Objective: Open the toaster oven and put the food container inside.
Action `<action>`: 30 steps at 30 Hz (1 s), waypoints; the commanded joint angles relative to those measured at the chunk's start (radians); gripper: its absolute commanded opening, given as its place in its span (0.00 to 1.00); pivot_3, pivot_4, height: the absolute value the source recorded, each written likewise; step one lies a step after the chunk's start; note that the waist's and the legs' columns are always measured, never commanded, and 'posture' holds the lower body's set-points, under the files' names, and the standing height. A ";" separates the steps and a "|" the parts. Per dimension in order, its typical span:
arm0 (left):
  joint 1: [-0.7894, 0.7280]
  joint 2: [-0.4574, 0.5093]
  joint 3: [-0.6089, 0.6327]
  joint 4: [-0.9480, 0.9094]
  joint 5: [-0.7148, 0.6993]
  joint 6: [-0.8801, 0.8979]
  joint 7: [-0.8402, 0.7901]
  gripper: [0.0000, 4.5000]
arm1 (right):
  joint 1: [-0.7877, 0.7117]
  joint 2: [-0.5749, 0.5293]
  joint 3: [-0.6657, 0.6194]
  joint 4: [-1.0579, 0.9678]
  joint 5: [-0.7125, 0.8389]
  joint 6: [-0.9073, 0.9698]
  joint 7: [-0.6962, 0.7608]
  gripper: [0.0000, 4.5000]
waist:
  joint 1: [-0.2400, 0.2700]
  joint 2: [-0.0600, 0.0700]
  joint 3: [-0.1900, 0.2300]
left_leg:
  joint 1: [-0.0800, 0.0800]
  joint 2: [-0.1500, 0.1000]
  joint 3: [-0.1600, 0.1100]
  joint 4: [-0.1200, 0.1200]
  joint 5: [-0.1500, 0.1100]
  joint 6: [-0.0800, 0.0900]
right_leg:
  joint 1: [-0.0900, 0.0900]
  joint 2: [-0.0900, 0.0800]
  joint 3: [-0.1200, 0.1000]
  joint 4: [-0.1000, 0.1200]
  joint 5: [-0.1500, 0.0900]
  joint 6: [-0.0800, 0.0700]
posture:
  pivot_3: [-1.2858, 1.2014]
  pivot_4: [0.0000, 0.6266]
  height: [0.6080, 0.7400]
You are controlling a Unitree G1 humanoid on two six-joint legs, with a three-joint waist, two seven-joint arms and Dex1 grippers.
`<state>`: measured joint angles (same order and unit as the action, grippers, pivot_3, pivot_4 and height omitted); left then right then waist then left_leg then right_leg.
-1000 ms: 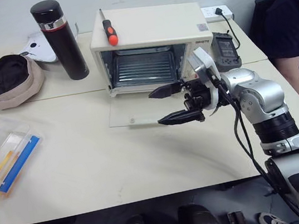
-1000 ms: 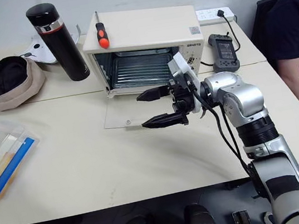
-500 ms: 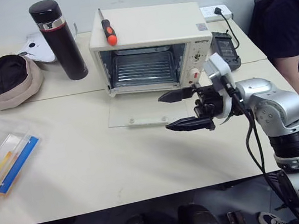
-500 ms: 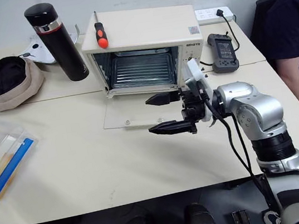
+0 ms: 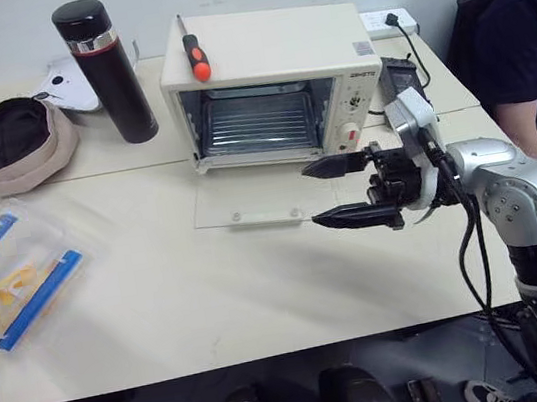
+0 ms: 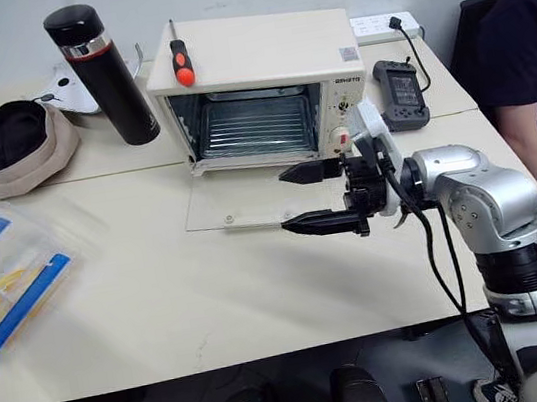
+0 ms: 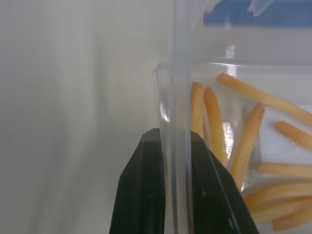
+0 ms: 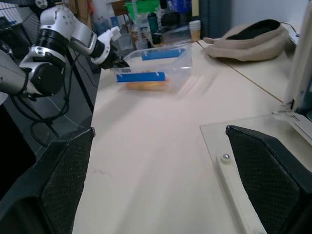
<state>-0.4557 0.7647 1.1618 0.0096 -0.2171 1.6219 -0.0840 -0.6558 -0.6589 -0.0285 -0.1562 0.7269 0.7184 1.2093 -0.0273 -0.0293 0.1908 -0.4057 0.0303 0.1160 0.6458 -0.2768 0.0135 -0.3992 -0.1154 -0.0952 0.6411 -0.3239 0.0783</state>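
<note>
- Since a second ago the left gripper (image 7: 176, 195) has closed from wide open onto the near rim of the food container (image 5: 20, 281), and the box now sits tilted, its near end lifted and skewed compared with how it lay flat before; the right arm has drawn back toward the robot's right, away from the oven mouth.
- Closest in, the left gripper pinches the clear plastic wall of the food container between its two black fingers (image 7: 141, 195); the yellow sticks lie just beyond the fingertips, inside the box.
- From that gripper the container's long axis runs away and ahead, with the blue strips along its two long sides.
- Across the tabletop (image 5: 163, 308), the right gripper (image 6: 310, 197) hangs with its fingers spread wide and nothing between them, just in front of the lowered glass door (image 5: 249, 204).
- Farthest from the left gripper, well off to its right and ahead, stands the toaster oven (image 5: 271, 84), door down flat and wire rack bare.
- My judgement: the oven is already open, so the coming move turns on carrying the box from the far left across to that mouth; the left arm is the one holding it, and the right arm stands nearer the oven, so it should stay clear of the doorway.
</note>
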 commanded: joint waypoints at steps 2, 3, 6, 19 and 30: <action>0.055 0.095 -0.141 -0.150 -0.196 -0.014 -0.237 0.03 | 0.029 -0.089 -0.090 0.004 -0.012 -0.036 0.004 1.00 | 0.003 0.000 0.000 | 0.000 0.000 0.000 0.000 0.000 0.000 | 0.000 -0.001 0.000 -0.001 0.000 0.000 | 0.52 0.24 1.00; 0.059 0.107 -0.176 -0.178 -0.234 -0.009 -0.268 0.03 | 0.041 -0.107 -0.101 0.009 -0.012 -0.038 0.009 1.00 | 0.006 -0.001 0.000 | 0.000 0.000 0.000 0.000 0.000 0.000 | 0.000 -0.001 0.000 -0.002 0.000 0.000 | 0.52 0.24 1.00; 0.014 0.130 -0.304 -0.232 -0.344 -0.008 -0.304 0.03 | 0.094 -0.152 -0.132 0.011 -0.020 -0.050 0.015 1.00 | 0.010 0.000 0.000 | 0.000 0.000 0.000 0.000 0.000 -0.001 | 0.001 -0.001 0.000 -0.004 0.000 0.000 | 0.52 0.24 1.00; -0.503 -0.207 -0.821 -0.151 -0.288 -0.032 -0.013 0.03 | 0.321 -0.129 -0.273 -0.150 0.004 -0.084 -0.160 1.00 | 0.025 -0.001 0.001 | 0.000 -0.001 0.004 0.001 0.004 0.007 | 0.002 0.002 0.002 -0.002 0.001 0.001 | 0.52 0.24 1.00; -0.644 -0.440 -0.968 0.075 -0.179 -0.154 0.013 0.03 | 0.405 -0.106 -0.318 -0.264 0.024 -0.103 -0.302 1.00 | 0.034 -0.002 0.002 | 0.000 0.000 0.004 0.003 0.005 0.008 | 0.002 0.003 0.002 -0.001 0.001 0.001 | 0.52 0.24 1.00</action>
<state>-1.0624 0.3331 0.2091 0.0857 -0.4084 1.5047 -0.0618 -0.2515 -0.7694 -0.3110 -0.3737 0.7280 0.6326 0.9243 0.0067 -0.0310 0.1925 -0.4056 0.0299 0.1200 0.6489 -0.2718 0.0215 -0.3976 -0.1126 -0.0933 0.6404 -0.3234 0.0795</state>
